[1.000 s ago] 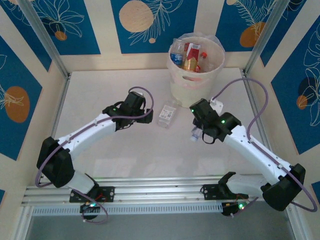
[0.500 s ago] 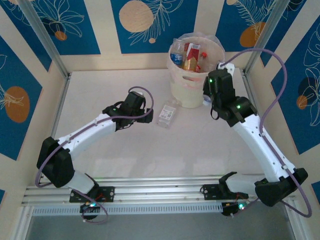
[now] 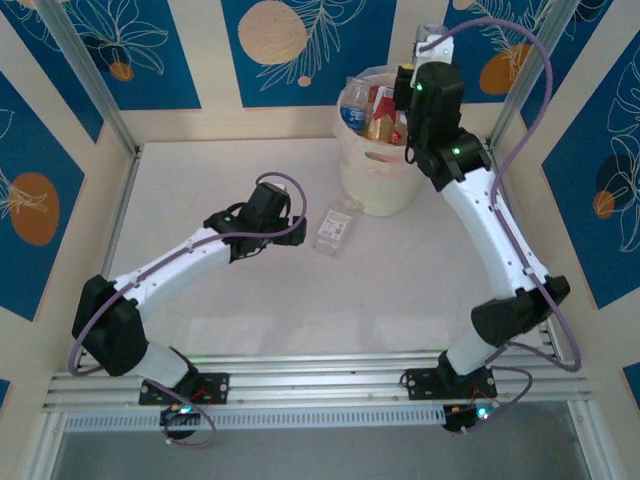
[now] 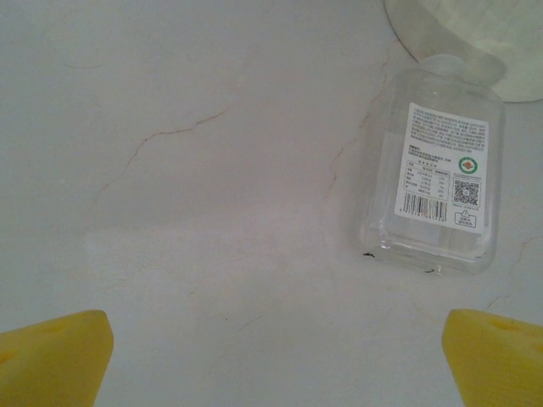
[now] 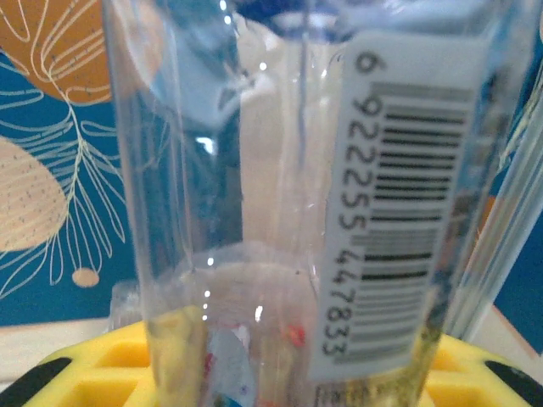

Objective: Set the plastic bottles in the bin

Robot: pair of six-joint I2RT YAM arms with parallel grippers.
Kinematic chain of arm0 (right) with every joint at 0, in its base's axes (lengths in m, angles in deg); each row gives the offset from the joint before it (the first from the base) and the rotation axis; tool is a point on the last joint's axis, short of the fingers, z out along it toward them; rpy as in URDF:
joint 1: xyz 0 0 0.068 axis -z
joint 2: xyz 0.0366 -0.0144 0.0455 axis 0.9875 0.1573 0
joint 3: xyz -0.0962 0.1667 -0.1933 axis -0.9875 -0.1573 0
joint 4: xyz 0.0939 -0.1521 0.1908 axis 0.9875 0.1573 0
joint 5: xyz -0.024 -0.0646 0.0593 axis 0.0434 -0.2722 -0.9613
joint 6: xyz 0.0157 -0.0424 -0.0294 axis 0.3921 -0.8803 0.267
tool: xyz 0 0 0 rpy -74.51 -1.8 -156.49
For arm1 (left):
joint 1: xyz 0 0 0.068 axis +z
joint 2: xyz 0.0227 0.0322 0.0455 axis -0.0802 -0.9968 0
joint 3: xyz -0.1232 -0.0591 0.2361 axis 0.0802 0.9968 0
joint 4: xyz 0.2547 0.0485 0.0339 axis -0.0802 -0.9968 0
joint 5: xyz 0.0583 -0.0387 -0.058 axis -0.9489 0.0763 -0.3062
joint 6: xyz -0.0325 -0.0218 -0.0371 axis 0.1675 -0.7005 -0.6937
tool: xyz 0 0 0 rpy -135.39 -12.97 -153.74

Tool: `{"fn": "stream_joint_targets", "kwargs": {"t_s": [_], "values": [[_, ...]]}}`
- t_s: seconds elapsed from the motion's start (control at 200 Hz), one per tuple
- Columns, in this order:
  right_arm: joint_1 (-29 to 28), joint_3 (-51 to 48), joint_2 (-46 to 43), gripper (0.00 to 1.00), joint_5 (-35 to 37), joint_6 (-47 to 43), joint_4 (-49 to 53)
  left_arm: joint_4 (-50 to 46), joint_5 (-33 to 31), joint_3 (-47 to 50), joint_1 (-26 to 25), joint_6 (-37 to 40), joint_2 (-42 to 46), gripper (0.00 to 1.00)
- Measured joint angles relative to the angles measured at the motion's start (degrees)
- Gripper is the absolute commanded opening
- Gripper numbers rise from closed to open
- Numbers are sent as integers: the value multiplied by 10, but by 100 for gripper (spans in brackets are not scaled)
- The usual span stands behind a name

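**Right arm has a bottle up by the bin; one more lies on the table**

Your right gripper [image 5: 271, 386] is closed on the held bottle [image 5: 254, 212]. The yellow fingers [image 5: 93, 381] sit at either side of its lower part. It is a clear bottle standing upright in the grip, and a white label with a barcode runs down its right side. You can see the blue and orange wall panel [image 5: 51, 127] through the plastic.

From the overhead camera, the right arm [image 3: 490, 215] reaches up and across, and its wrist lies over the right side of the bin [image 3: 375, 175]. The right gripper [image 3: 424, 55] sits at the back rim. How high it hangs above the opening you cannot tell from that angle.

The bin stands at the far edge of the table [image 3: 250, 300], right of centre. It is cream-white with a clear liner. Several things are inside, among them a red-and-white box [image 3: 386, 106] and a blue-labelled bottle [image 3: 353, 116].

Your left gripper [image 4: 271, 365] is spread wide with nothing between the fingers, low over bare table. The loose bottle [image 4: 437, 182] lies flat just ahead of it and to the right, label up and neck toward the base of the bin [image 4: 475, 42]. Whether the neck touches the bin is not clear.

From overhead, the loose bottle [image 3: 333, 230] rests between the left gripper [image 3: 300, 232] and the bin.
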Motion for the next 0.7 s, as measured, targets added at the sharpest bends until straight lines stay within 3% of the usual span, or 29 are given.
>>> {"fn": "stream_joint_targets", "kwargs": {"t_s": [0.155,0.19,0.21,0.52,0.585,0.7], "values": [[12,66,61,32,5,-15,8,1,0,6,0,0,12,100],[13,75,71,21,8,-17,11,2,0,7,0,0,14,99],[14,80,76,20,10,-18,13,2,1,7,0,0,15,99],[7,194,156,27,63,-22,102,8,4,15,0,0,17,99],[0,194,156,21,77,-20,111,9,5,15,0,0,17,100],[-13,185,155,21,101,-17,115,9,6,16,0,0,17,99]]}}
